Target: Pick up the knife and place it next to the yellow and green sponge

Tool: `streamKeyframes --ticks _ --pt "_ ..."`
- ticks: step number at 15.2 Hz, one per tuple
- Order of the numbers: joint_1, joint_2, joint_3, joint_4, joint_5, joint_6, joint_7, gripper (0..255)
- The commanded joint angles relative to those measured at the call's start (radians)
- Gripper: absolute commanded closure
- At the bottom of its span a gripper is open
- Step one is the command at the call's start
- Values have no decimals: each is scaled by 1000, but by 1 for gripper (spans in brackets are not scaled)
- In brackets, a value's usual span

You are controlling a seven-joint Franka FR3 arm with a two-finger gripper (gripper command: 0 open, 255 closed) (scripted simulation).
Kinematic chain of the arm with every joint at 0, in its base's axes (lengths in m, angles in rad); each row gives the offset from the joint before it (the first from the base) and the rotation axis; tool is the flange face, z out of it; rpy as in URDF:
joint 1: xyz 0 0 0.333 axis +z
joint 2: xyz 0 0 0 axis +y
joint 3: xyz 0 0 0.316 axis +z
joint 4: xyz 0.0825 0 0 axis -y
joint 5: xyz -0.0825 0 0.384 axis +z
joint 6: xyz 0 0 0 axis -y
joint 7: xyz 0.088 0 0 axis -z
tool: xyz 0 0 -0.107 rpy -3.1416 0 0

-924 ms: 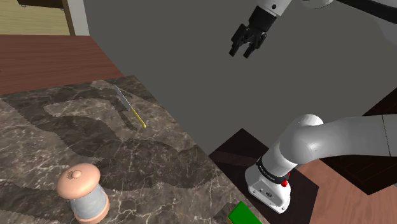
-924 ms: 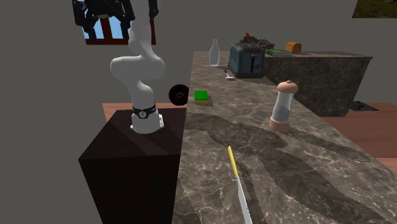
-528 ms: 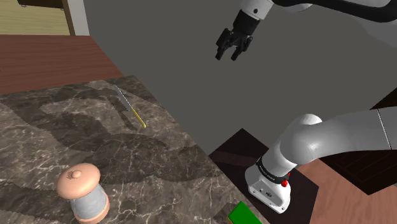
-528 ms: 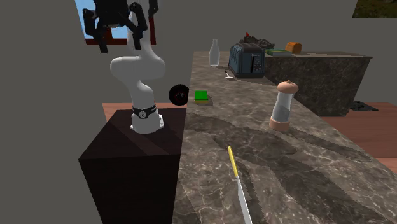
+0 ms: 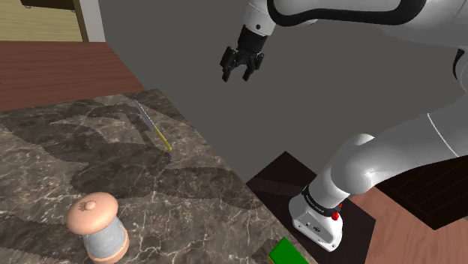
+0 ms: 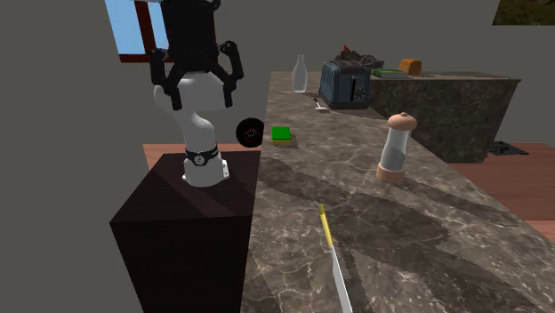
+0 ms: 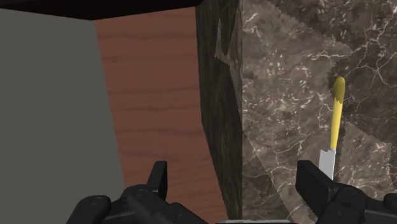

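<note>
The knife (image 6: 331, 255) lies on the counter (image 6: 427, 233) near its edge — grinder (image 6: 395, 148) and sponge (image 6: 282, 134) farther along.

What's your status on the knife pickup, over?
Gripper open, empty, high above the counter edge. Knife flat on the counter, untouched. Nothing between gripper and knife.

Exterior views oppose along counter (image 5: 45, 157) (wrist downward).
</note>
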Motion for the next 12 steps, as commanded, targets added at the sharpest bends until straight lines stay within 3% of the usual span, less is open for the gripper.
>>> streamKeyframes --ticks 1,12 --pt "5 66 29 24 -6 36 29 0" --pt "45 463 151 245 -123 160 210 0"
